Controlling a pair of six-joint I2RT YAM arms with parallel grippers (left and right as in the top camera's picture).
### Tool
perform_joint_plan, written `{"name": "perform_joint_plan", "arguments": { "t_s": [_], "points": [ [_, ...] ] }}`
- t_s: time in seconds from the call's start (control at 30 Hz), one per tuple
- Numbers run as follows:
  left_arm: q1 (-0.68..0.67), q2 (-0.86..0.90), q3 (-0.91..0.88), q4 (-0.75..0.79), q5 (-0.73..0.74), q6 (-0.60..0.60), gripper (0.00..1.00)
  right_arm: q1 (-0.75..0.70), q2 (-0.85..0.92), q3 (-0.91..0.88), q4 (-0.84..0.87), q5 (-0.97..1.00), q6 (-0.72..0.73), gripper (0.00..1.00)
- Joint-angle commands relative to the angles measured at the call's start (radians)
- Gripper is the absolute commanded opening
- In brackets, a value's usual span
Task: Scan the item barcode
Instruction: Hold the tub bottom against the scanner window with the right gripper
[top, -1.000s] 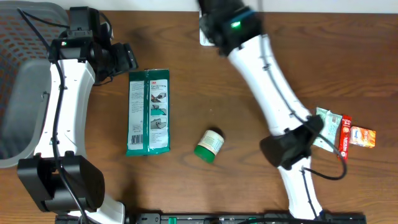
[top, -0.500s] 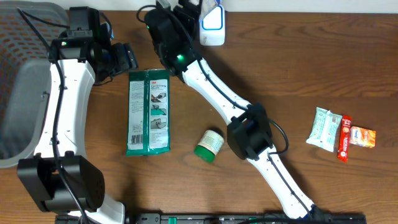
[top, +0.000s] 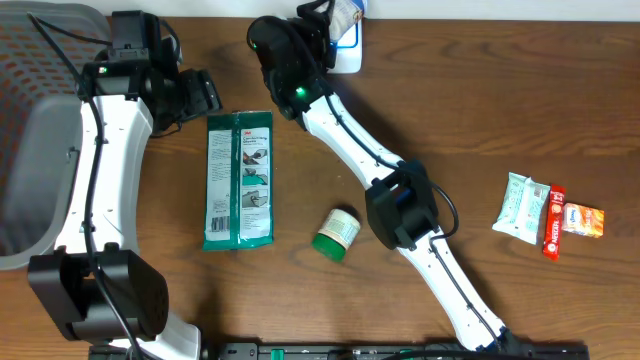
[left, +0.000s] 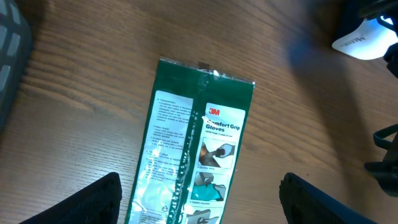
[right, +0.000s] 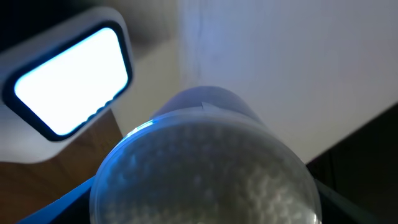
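My right gripper (top: 338, 18) is at the table's back edge, shut on a round translucent container (right: 205, 168) that fills the space between its blue fingers (right: 56, 202). The container is held close to the white scanner (top: 347, 55), whose lit window (right: 71, 81) glows just up and left of it in the right wrist view. My left gripper (top: 205, 95) stands open above the top end of a green 3M glove packet (left: 196, 143), which lies flat on the wood. Nothing is between its fingers (left: 93, 202).
A green-lidded jar (top: 336, 233) lies on its side mid-table. Three snack packets (top: 527, 208) lie in a row at the right edge. A grey mesh basket (top: 30, 150) stands at the far left. The right arm (top: 400, 210) crosses the middle of the table.
The right arm swung left across the table, its elbow moving from the snack packets toward the jar. The wrist settled at the scanner. The left arm has not moved.
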Motion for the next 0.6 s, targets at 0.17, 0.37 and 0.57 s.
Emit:
{"name": "perform_joint_plan", "arguments": {
  "t_s": [0.17,0.37,0.57],
  "points": [
    [0.003,0.005,-0.001,-0.003,-0.01,0.002,0.81,-0.002,0.014,0.014,-0.004,-0.113,-0.022,0.01],
    [0.003,0.005,-0.001,-0.003,-0.01,0.002,0.81,-0.005,0.014,0.014,-0.072,-0.134,-0.022,0.01],
    [0.003,0.005,-0.001,-0.003,-0.01,0.002,0.81,-0.025,0.014,0.013,-0.152,-0.15,-0.023,0.01]
  ]
}}
